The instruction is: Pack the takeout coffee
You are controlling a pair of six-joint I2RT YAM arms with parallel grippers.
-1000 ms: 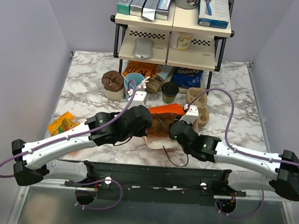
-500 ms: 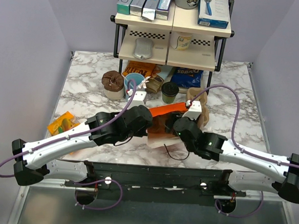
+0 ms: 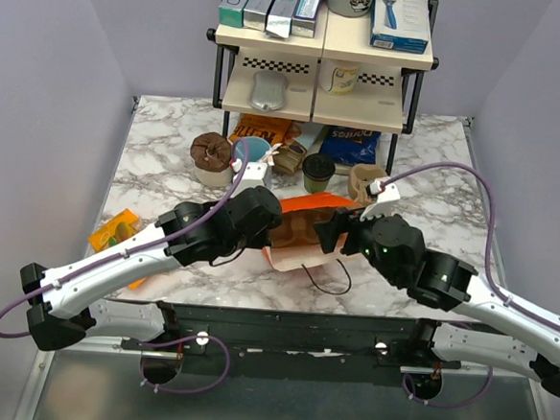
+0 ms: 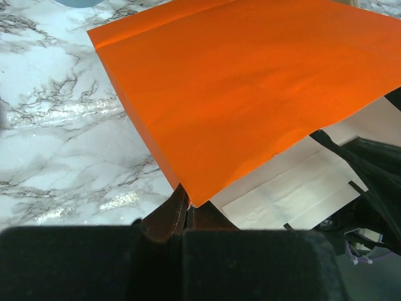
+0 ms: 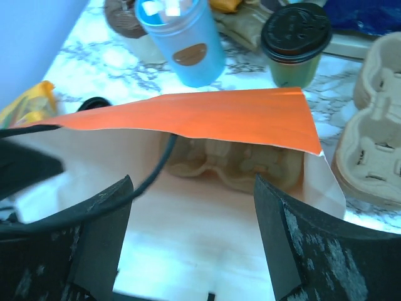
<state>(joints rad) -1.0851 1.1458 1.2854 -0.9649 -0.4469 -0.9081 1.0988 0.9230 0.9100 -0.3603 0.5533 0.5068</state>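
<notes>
Left arm [image 3: 103,267] and right arm [image 3: 518,318]: white tubular links joined by bulky black housings [image 3: 216,234]. A purple cable [image 3: 474,180] is looped along each arm. Base blocks [image 3: 44,314] are likewise black. Right gripper [image 5: 193,188] fingers [image 5: 294,251] are seen as flat black slabs, faces scuffed grey-white

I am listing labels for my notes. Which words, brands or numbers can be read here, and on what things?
"QU": on the teal-and-white carton on the top shelf; the rest is unreadable.
Brown oval label on the tall light blue cup: too blurred.
Dark blue snack bag and blue-and-white shelf box: print too small.
Orange paper bag: no print visible.
</notes>
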